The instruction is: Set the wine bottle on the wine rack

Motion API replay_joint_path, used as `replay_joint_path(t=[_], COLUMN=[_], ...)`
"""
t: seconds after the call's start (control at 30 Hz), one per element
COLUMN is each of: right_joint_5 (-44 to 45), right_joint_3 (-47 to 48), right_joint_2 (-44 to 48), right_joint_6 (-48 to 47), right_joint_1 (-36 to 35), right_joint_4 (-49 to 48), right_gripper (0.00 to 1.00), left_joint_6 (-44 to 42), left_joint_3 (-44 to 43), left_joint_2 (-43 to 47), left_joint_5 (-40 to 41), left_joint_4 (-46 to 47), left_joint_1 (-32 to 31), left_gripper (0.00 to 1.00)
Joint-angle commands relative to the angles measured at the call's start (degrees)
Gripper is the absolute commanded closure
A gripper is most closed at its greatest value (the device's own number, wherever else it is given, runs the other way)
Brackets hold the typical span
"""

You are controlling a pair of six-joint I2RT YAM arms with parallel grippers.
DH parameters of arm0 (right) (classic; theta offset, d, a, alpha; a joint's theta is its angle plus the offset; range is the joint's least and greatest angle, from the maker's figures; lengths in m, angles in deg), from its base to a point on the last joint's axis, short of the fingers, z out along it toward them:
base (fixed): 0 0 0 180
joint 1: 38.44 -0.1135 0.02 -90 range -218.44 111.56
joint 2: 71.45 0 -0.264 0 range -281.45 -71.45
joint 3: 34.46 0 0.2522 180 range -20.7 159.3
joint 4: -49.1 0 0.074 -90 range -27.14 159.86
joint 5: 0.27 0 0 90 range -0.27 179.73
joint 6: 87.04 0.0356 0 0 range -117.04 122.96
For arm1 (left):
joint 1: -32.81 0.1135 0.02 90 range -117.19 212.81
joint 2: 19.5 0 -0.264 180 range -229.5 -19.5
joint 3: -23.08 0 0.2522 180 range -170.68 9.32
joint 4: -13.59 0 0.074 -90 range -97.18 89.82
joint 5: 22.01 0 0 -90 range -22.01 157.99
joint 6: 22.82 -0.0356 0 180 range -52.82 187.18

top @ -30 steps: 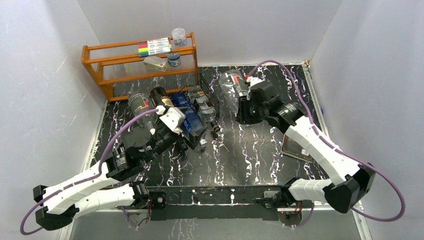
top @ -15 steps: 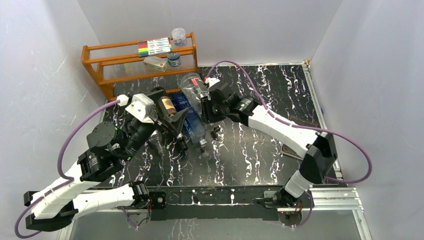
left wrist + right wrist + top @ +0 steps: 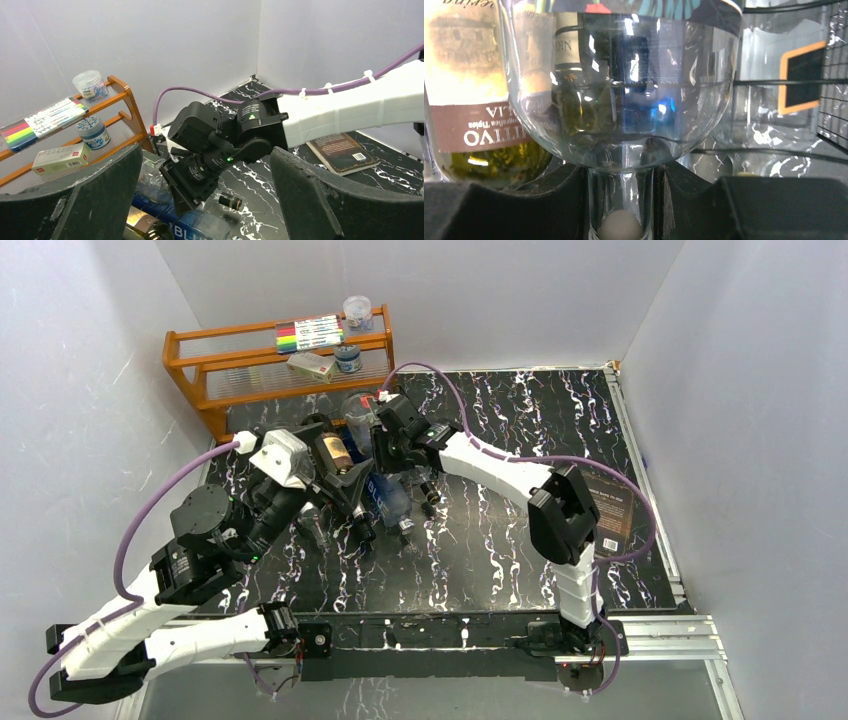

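Note:
My right gripper (image 3: 387, 440) is shut on the neck of a clear glass wine bottle (image 3: 358, 412) and holds it over the back of the black wire wine rack (image 3: 418, 440). In the right wrist view the neck (image 3: 621, 200) sits between my fingers (image 3: 539, 200), and the clear body (image 3: 624, 90) fills the view. A brown-labelled bottle (image 3: 469, 100) lies behind it, with rack wires (image 3: 774, 80) to the right. I cannot tell whether the held bottle touches the rack. My left gripper (image 3: 352, 502) is open and empty by the rack's near side, facing the right gripper (image 3: 210, 155).
The rack holds a brown-labelled bottle (image 3: 330, 450), a blue bottle (image 3: 385, 492) and a clear bottle with a black cap (image 3: 427, 492). An orange wooden shelf (image 3: 200, 365) with markers and jars stands at the back left. A book (image 3: 610, 515) lies at the right.
My right arm has swung left, carrying the clear bottle from mid-table to over the rack. My left arm lifted back from the rack, gripper open, then held still.

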Motion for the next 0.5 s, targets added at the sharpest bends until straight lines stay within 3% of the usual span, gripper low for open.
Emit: replay_joint_path(t=[0.0, 0.17, 0.37, 0.47], right_joint_5=[0.05, -1.84, -2.02, -1.59], right_joint_3=[9.11, 11.57, 11.97, 11.45], right_joint_2=[1.16, -1.43, -1.93, -1.29], right_joint_6=[0.80, 1.00, 0.26, -0.20], right_joint_1=[0.12, 0.11, 0.12, 0.12], right_joint_4=[-12.13, -9.76, -8.37, -8.41], right_gripper=[1.00, 0.77, 0.31, 0.14], left_joint_6=[-0.27, -0.08, 0.03, -0.03], left_joint_3=[-2.57, -2.51, -2.34, -2.32], left_joint_2=[0.50, 0.50, 0.59, 0.54], left_joint_5=[0.63, 0.09, -0.09, 0.03], left_joint_4=[-0.81, -1.21, -1.47, -1.61], left_joint_1=[0.33, 0.33, 0.34, 0.33], left_gripper=[0.02, 0.02, 0.02, 0.02])
